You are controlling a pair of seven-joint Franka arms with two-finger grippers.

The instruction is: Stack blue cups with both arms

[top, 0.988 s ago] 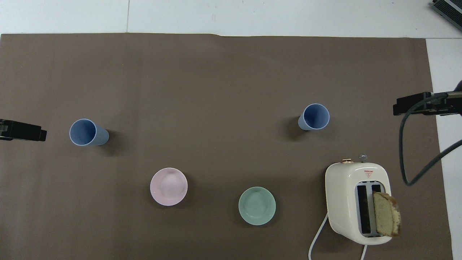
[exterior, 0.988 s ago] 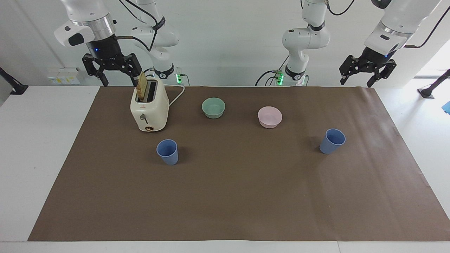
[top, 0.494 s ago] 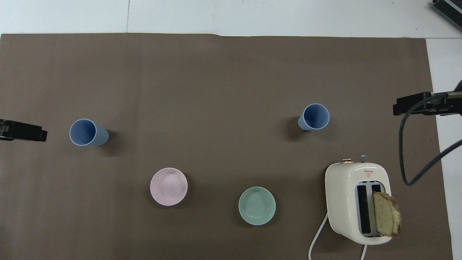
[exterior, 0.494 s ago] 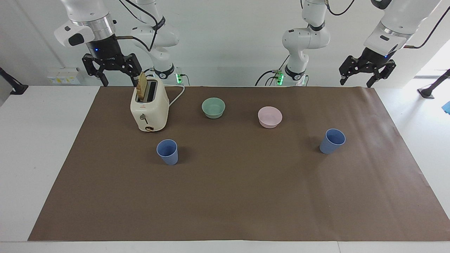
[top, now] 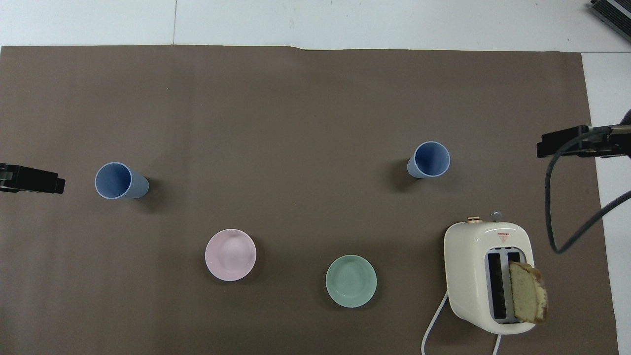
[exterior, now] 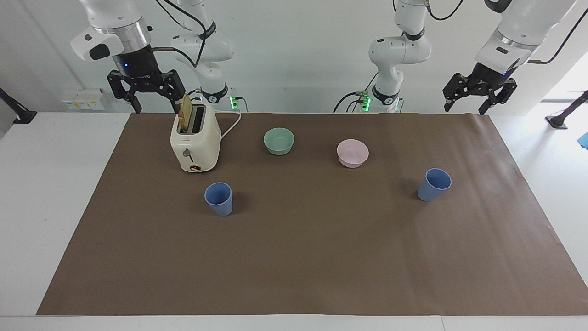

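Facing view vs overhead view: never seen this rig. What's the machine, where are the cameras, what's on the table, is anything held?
These are two white robot arms at one table. The facing view looks at them from across the table; the overhead view looks down from their own end, so the sides swap between the two.

The left gripper and the right gripper both hang open in the air over opposite sides of the brown mat, and neither holds anything.

On the mat stand two blue cups, one toward the left arm's end and one toward the right arm's end, apart and not stacked. Nearer the robots sit a pink bowl, a mint-green bowl and a cream toaster with a slice of bread sticking out of a slot.
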